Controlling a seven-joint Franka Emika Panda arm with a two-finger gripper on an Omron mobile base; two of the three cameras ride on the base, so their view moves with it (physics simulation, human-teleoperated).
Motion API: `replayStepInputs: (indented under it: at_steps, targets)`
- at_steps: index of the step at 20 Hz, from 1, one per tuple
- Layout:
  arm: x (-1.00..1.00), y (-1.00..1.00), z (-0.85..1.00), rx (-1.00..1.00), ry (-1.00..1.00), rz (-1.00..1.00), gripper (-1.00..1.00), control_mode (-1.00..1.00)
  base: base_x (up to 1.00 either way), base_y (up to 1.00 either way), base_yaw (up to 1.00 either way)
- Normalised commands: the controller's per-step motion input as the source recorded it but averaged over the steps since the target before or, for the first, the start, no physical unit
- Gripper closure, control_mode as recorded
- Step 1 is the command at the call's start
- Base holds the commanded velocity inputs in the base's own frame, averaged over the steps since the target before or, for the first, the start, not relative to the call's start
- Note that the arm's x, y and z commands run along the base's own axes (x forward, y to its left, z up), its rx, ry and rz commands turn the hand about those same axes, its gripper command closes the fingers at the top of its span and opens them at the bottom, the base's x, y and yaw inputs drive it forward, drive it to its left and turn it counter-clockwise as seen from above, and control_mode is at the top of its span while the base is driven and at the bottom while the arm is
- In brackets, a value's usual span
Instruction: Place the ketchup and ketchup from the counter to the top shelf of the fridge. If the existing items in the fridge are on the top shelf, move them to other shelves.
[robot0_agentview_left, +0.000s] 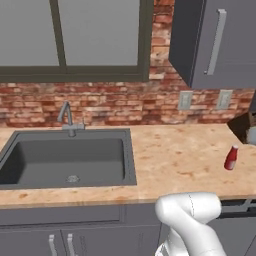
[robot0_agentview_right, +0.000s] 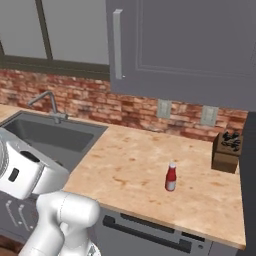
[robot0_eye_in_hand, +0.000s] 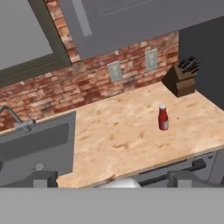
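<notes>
A red ketchup bottle (robot0_eye_in_hand: 163, 117) was seen upright on the table (robot0_eye_in_hand: 118, 135); the gripper (robot0_eye_in_hand: 113, 178) was spread wide, empty.

The counter (robot0_agentview_right: 145, 165) looks like matt tan mottled stone. At its three o'clock end, a smooth red ketchup bottle (robot0_agentview_right: 171, 177) with a white cap, glossy plastic; rough brick wall (robot0_agentview_right: 100, 107) behind.

Ketchup bottle (robot0_agentview_right: 171, 177) upright on the counter (robot0_agentview_right: 135, 165), well right of the sink basin (robot0_agentview_right: 50, 135), about midway from front to back. Knife block (robot0_agentview_right: 226, 150) behind and right, by the brick wall (robot0_agentview_right: 100, 102). Faucet (robot0_agentview_right: 47, 102) behind the basin.
</notes>
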Motion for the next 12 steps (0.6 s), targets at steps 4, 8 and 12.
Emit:
replayStepInputs:
  at_steps: [4,8,12]
  targets:
    - [0.79,-0.31,-0.04,0.0,0.06,-0.24,-1.0,-1.0,0.0,0.0,0.0]
    - [0.79,-0.26,-0.18,-0.03,0.06,-0.27,-1.0,-1.0,0.0,0.0,0.0]
    - [0.56,-0.18,-0.36,-0.08,0.02,-0.31,-1.0,-1.0,0.0,0.0,0.0]
